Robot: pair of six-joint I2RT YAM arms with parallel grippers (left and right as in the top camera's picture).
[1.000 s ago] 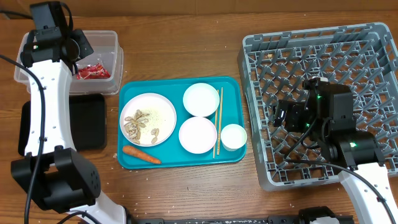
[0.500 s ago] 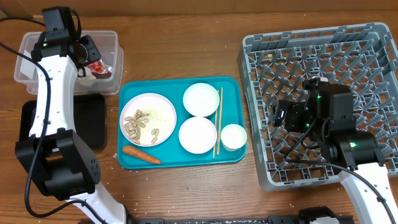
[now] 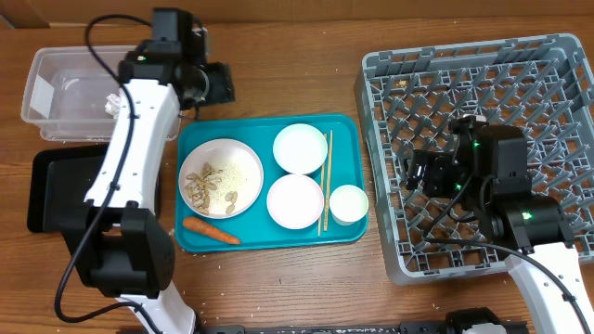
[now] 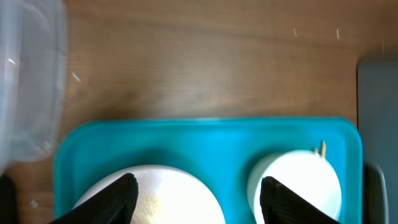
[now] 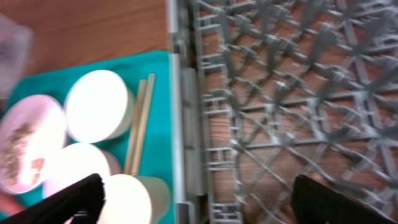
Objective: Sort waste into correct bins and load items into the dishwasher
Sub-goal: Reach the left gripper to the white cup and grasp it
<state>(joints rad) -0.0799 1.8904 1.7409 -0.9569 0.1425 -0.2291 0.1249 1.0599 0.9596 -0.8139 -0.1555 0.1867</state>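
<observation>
Both arms' jaws hang released; the left gripper (image 4: 196, 194) should lower squarely over the carrot (image 3: 211, 228) at the tray's (image 3: 251, 130) seven o'clock.

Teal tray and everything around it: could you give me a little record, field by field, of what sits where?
On teal tray: plate of food scraps, carrot, two bowls, cup, chopsticks
Left of tray: clear tub, black tray
Right of tray: grey dish rack, no dishes in it
Left fingers: open, empty, over the table behind the tray
Right fingers: open, empty, over the rack
</observation>
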